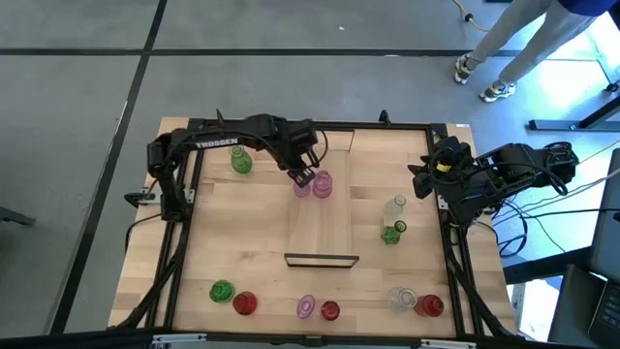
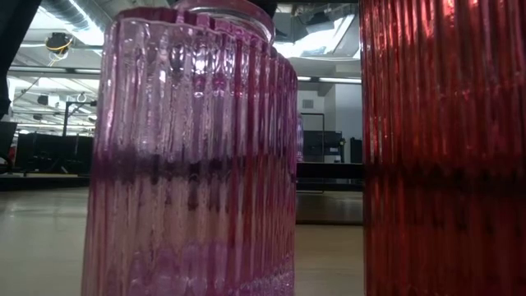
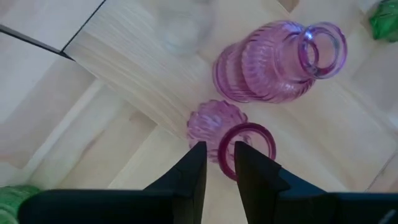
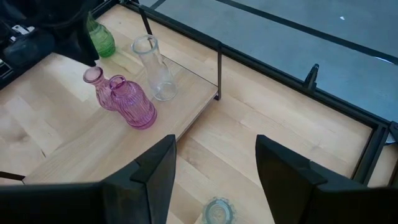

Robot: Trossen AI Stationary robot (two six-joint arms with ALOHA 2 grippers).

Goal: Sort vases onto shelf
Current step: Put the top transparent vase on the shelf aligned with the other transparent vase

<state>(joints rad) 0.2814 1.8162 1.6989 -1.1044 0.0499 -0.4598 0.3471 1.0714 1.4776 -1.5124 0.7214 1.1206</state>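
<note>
My left gripper (image 3: 219, 163) stood over the far end of the shelf (image 1: 321, 228), its jaws set narrowly on the rim of the small pink vase (image 3: 214, 126): one finger outside the mouth, the other apparently inside it. I judged this a grip on the rim. The vase stood upright at the shelf's edge, its long axis vertical and running straight down from the jaws; whether its base rested fully on the shelf, I could not tell. The larger ribbed pink vase (image 3: 273, 62) stood just beside it on the shelf, farther in from that edge, and a clear vase (image 4: 152, 68) stood beyond that one, near the end frame.

My right gripper (image 4: 214, 171) waited well off the shelf's right side, jaws apart and empty. The left arm was plainly the nearer. I judged that any release required a straight vertical withdrawal, since a sideways pull would tip the vase into its neighbour.
</note>
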